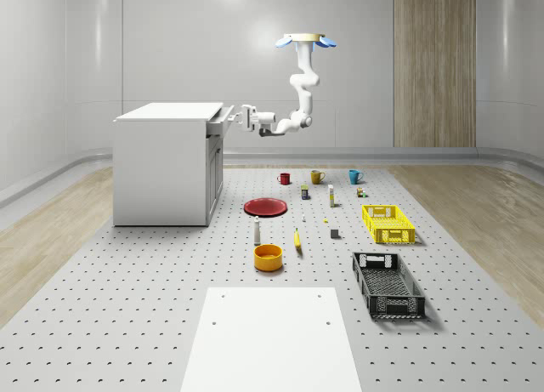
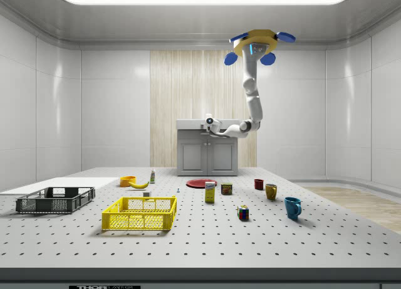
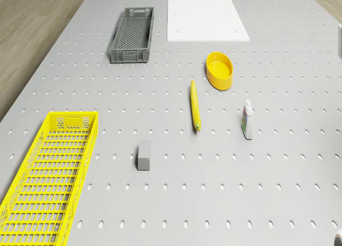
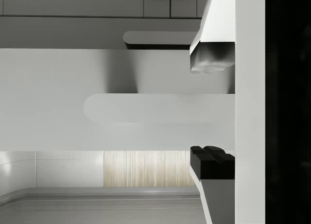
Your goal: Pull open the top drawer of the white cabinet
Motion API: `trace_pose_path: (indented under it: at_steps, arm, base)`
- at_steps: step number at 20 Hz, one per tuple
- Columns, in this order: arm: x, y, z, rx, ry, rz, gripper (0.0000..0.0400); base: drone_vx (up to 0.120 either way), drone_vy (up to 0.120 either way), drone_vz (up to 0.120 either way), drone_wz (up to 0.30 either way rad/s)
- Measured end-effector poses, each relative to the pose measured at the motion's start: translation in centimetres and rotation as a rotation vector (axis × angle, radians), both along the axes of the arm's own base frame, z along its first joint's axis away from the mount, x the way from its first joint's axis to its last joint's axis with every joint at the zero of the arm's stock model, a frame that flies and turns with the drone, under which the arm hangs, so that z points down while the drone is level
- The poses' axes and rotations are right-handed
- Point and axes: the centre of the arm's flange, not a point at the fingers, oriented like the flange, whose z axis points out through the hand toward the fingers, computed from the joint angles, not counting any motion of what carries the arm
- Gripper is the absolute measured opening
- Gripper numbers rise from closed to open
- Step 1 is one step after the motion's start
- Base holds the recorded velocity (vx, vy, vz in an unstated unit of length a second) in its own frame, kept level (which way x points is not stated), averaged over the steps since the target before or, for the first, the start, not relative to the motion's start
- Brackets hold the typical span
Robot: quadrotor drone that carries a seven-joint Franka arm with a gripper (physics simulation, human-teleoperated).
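Top drawer [image 1: 218,122] of the white cabinet [image 1: 166,167] sticks out a little toward the whole-scene view's right. Gripper [image 1: 240,118] sits at its front, fingers [image 4: 211,56] spread either side of the handle [image 4: 155,108], not pinching. Drone [image 1: 306,42] hovers high, over the mugs [image 1: 317,177].

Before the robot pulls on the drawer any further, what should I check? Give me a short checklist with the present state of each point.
1. Gripper at the top drawer front of the white cabinet: ok.
2. Fingers spread on either side of the handle, with gaps: not ok for pulling yet.
3. Drawer already partly out of the cabinet: ok.
4. Drone hovering high, beside the cabinet on the drawer side: ok.
5. Floor items such as the red plate lie low, well beneath the arm: ok.
6. Grip firmness: cannot tell.
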Motion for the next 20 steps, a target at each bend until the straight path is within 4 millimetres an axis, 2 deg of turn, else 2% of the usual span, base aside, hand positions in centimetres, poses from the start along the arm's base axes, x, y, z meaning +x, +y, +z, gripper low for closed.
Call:
trace_pose_path:
  at_steps: [4,9,10,12,14,17,20]
  arm:
    - [0.0,0.9,0.0,0.000,-0.001,0.001,0.0283]
    - [0.0,2.2,0.0,0.000,-0.001,0.001,0.0299]
    - [0.0,2.5,0.0,0.000,-0.001,0.001,0.0284]
    - [0.0,2.8,0.0,0.001,-0.001,0.001,0.0214]
    - [0.0,3.0,0.0,0.001,-0.001,0.001,0.0171]
    - [0.1,3.2,0.0,0.001,-0.001,-0.001,0.0136]
    - [0.0,3.1,0.0,0.001,-0.002,-0.001,0.0121]
  base:
    - [0.000,0.000,0.000,0.000]
    - [0.000,0.000,0.000,0.000]
    - [0.000,0.000,0.000,0.000]
    - [0.000,0.000,0.000,0.000]
    - [0.000,0.000,0.000,0.000]
    - [0.000,0.000,0.000,0.000]
    - [0.000,0.000,0.000,0.000]
